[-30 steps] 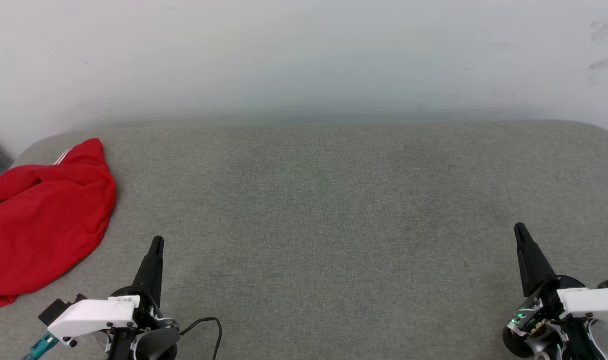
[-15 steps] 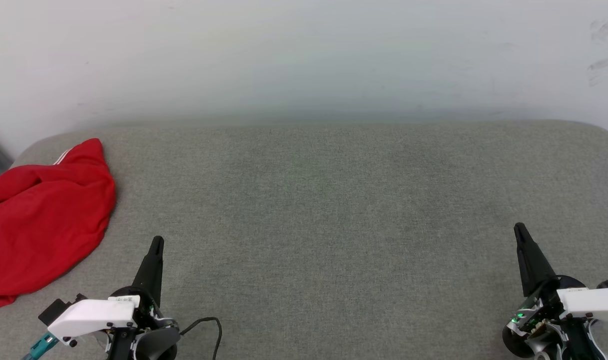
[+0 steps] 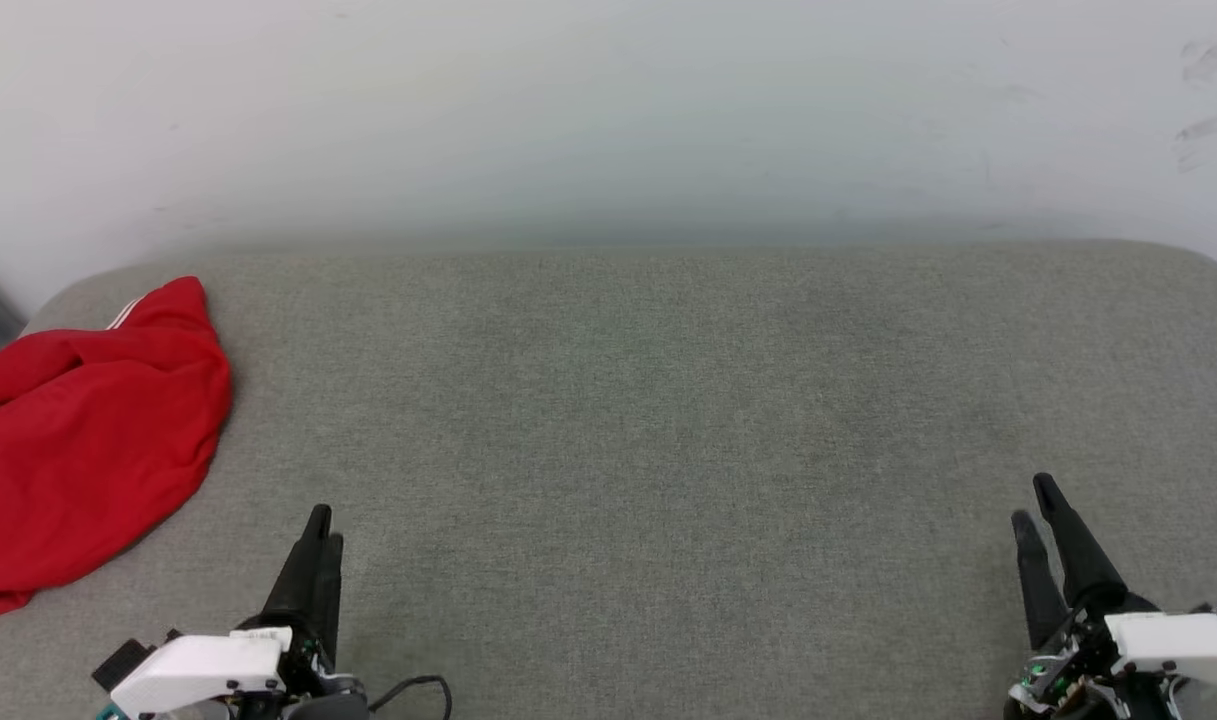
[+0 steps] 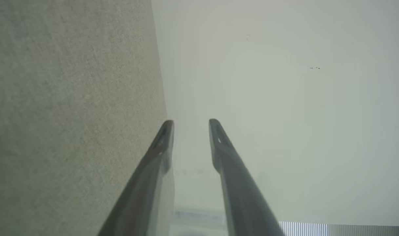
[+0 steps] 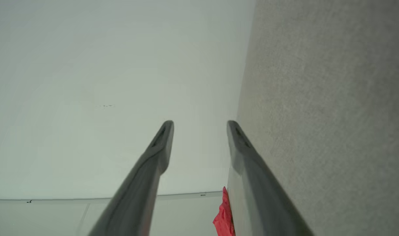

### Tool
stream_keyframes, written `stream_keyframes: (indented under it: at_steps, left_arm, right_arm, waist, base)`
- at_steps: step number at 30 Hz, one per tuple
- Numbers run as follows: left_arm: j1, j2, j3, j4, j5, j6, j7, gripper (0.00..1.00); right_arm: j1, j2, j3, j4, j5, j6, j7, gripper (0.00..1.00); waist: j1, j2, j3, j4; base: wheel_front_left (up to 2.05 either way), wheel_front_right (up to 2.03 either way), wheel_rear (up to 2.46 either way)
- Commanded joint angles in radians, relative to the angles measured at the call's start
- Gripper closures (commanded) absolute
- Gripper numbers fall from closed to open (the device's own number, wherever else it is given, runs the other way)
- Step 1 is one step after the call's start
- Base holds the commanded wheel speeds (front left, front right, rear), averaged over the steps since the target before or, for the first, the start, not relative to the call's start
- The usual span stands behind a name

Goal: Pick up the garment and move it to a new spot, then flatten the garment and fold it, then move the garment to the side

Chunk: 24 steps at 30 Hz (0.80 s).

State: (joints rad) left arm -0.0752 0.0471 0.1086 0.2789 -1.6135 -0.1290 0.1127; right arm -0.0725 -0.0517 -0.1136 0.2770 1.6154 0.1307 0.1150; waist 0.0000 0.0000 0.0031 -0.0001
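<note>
Garment [image 3: 78, 440] sits at the far left end of the table [image 3: 628, 420]. It's a crumpled red heap with a bit of white striping at its far edge, running off the left of the head view. Nothing is touching it.

Left end effector [image 3: 323, 525] is low at the near edge, just right of the garment but clear of it. Fingers point away toward the wall [image 3: 608, 110]. There's a narrow gap between the tips and nothing held, and the left wrist view [image 4: 191, 123] shows the same.

Middle of the grey fabric top is bare.

Right end effector [image 3: 1032, 500] is near the right end, well apart from the garment. Its jaws are parted a bit wider than the left, with nothing between them [image 5: 200, 123]. A sliver of red garment [image 5: 224, 216] shows far off between its fingers.
</note>
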Motion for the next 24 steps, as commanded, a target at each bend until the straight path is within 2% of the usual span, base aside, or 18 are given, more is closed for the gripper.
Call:
stream_keyframes:
  at_steps: [1, 10, 15, 24]
  left_arm:
    - [-0.004, 0.001, -0.003, -0.012, 0.004, 0.0, -0.009, 0.0]
    - [0.016, 0.001, -0.003, -0.031, 0.029, 0.0, -0.054, 0.0]
    - [0.019, 0.001, 0.009, -0.023, 0.083, 0.0, -0.078, 0.0]
    - [0.033, 0.002, 0.051, -0.053, 0.196, -0.001, -0.116, 0.0]
  right_arm:
    - [-0.004, 0.0, 0.006, -0.013, -0.005, 0.0, -0.009, 0.0]
    - [0.016, 0.0, 0.024, -0.043, -0.033, 0.0, -0.055, 0.0]
    - [0.025, 0.0, 0.028, -0.055, -0.072, 0.0, -0.078, 0.0]
    - [0.026, 0.0, -0.019, -0.056, -0.23, 0.0, -0.117, 0.0]
  waist:
    - [0.0, 0.0, 0.0, 0.0]
    - [0.0, 0.0, 0.002, -0.002]
    - [0.0, 0.0, 0.002, -0.002]
    - [0.0, 0.0, 0.003, -0.002]
  base:
    - [0.0, 0.0, 0.0]
    - [0.0, 0.0, 0.0]
    - [0.0, 0.0, 0.0]
    - [0.0, 0.0, 0.0]
